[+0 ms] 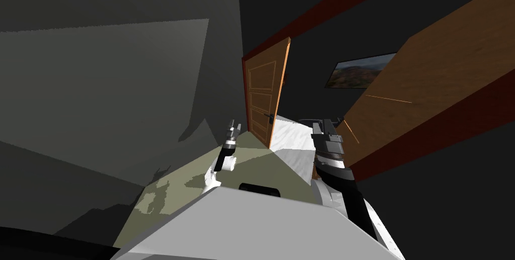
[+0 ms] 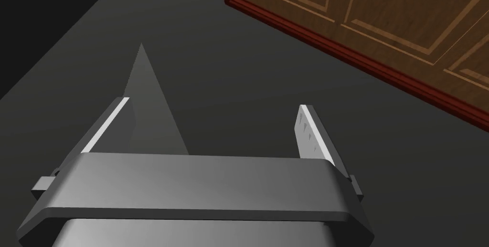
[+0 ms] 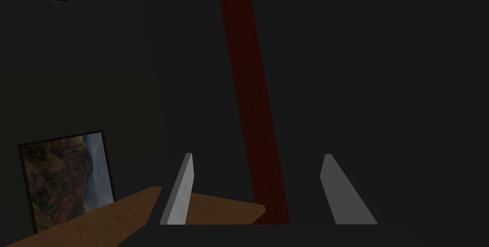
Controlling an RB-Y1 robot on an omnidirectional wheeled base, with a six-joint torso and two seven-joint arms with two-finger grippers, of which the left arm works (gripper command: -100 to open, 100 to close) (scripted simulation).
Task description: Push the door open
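A brown panelled door (image 1: 262,96) with a dark handle (image 1: 270,117) stands ajar ahead of me in a dark red frame (image 1: 245,91). White floor (image 1: 294,136) shows past its edge. My left gripper (image 1: 233,128) is held up just left of the door, apart from it. In the left wrist view that gripper (image 2: 216,105) is open and empty, facing the dark grey wall beside the door panel (image 2: 382,10) and the red frame (image 2: 358,53). My right gripper (image 1: 324,125) is raised to the right of the gap; its fingers (image 3: 181,187) stand open, empty.
A large plain brown wooden leaf (image 1: 427,81) with a dark red edge slants along my right, close to the right arm. A landscape picture (image 1: 359,73) hangs on the dark wall beyond. A grey wall (image 1: 110,96) runs along my left, over olive floor (image 1: 201,181).
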